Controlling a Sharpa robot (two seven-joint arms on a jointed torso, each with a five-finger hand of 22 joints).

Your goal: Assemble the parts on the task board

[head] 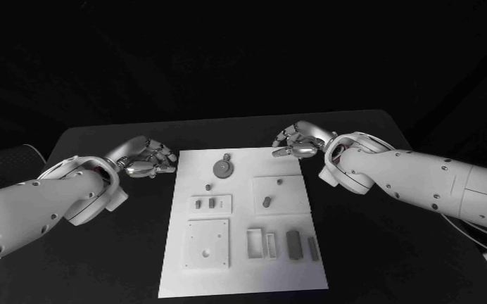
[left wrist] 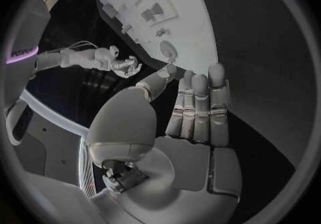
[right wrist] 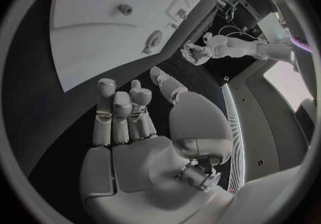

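The white task board (head: 243, 276) lies in the middle of the black table, also seen in the left wrist view (left wrist: 194, 15) and the right wrist view (right wrist: 87, 37). On it are a round grey disc (head: 223, 169) (left wrist: 167, 49) (right wrist: 154, 38) near the far edge, small grey pegs (head: 267, 202) around the middle, and long grey bars (head: 294, 244) at the near right. My left hand (head: 147, 160) (left wrist: 194, 112) hovers by the board's far left corner, fingers extended and holding nothing. My right hand (head: 300, 142) (right wrist: 127, 117) hovers just past the far right corner, also holding nothing.
A raised square plate (head: 207, 243) with holes sits at the board's near left, with slotted blocks (head: 262, 242) beside it. Black table (head: 101, 262) surrounds the board on all sides. Each wrist view shows the other hand (left wrist: 120, 63) (right wrist: 200, 50) across the board.
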